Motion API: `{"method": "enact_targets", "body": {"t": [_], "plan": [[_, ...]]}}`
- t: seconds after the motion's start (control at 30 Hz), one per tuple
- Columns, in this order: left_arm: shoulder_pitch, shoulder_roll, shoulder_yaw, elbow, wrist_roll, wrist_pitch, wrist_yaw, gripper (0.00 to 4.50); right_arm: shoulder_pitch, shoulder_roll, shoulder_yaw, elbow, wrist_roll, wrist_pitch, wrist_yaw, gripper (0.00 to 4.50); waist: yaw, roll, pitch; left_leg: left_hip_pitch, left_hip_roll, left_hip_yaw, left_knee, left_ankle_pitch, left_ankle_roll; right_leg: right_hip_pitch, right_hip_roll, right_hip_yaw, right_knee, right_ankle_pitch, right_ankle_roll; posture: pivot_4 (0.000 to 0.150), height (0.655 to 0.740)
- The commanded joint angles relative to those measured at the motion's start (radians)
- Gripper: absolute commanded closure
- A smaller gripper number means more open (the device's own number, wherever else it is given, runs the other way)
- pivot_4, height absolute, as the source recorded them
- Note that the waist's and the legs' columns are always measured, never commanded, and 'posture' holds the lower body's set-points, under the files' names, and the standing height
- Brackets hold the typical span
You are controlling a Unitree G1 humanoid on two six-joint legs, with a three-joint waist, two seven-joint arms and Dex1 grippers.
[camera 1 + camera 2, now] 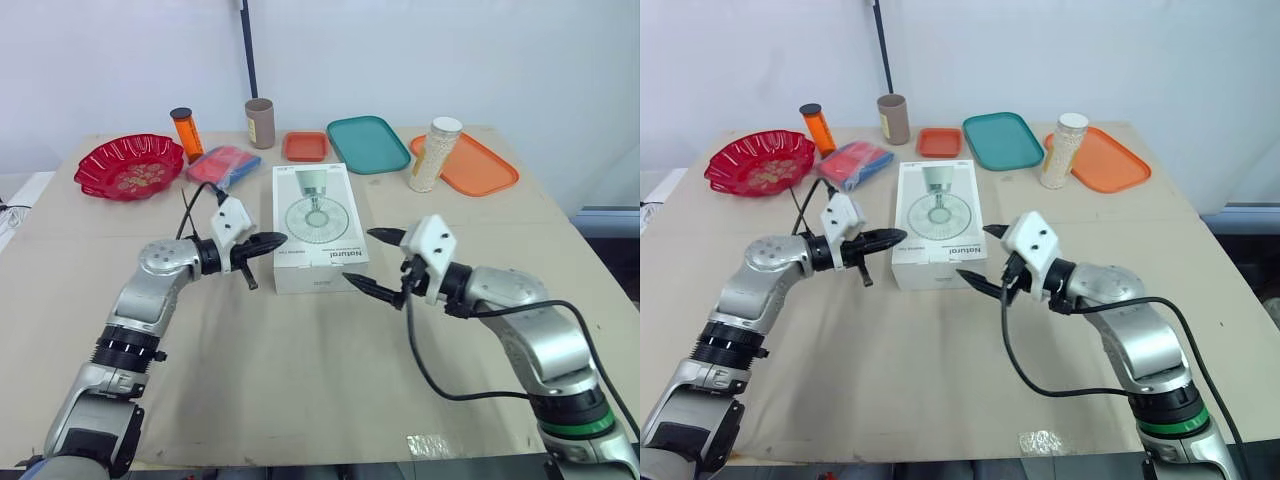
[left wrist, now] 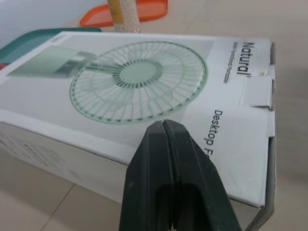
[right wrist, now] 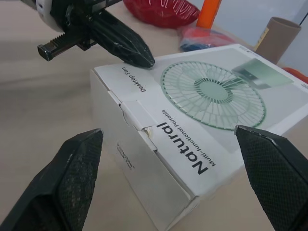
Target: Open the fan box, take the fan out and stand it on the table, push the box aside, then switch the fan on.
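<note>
Nearest, right gripper (image 1: pixel 358 255) spread wide, empty, at fan box (image 1: pixel 318 225) five o'clock corner. Left gripper (image 1: pixel 278 239) clenched on nothing, tip at eight o'clock corner. Box flat mid-table, shut. Opening step, seemingly. Next: catch six o'clock tuck flap (image 3: pixel 137 114), pry outward.

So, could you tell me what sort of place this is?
Probably a lab test bench: a plain tan table against a bare white wall, set with a white cardboard fan box and a teal plastic tray.

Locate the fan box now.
The fan box lies flat mid-table in the head views, between the shut left gripper and the open right gripper.
</note>
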Motion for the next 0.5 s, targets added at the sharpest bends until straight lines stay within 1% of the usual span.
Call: {"method": "enact_targets", "body": {"t": [0.03, 0.23, 0.5], "plan": [[-0.026, -0.007, -0.029, 0.069, 0.07, -0.062, 0.001, 4.48, -0.074, 0.002, 0.089, 0.062, -0.127, -0.069, -0.014, 0.0, 0.0, 0.0, 0.0, 0.0, 0.0, 0.0, 0.0, 0.0, 0.0, 0.0, 0.0, 0.0, 0.0, 0.0, 0.0, 0.15, 0.74], [0.005, -0.005, -0.017, 0.038, 0.064, -0.058, -0.002, 4.48, -0.175, 0.04, 0.146, 0.197, -0.215, -0.11, -0.035, 0.0, -0.003, 0.0, -0.001, 0.001, 0.0, -0.001, 0.001, 0.0, 0.0, 0.002, 0.0, 0.0, 0.0, 0.0, 0.0, 0.15, 0.74], [0.035, -0.008, -0.005, 0.002, 0.063, -0.043, 0.008, 4.48, -0.22, 0.064, 0.166, 0.228, -0.236, -0.132, 0.008, 0.0, -0.004, -0.001, -0.002, 0.002, 0.0, -0.001, 0.001, 0.0, 0.0, 0.001, 0.0, 0.0, 0.001, 0.0, 0.0, 0.15, 0.74]]}}
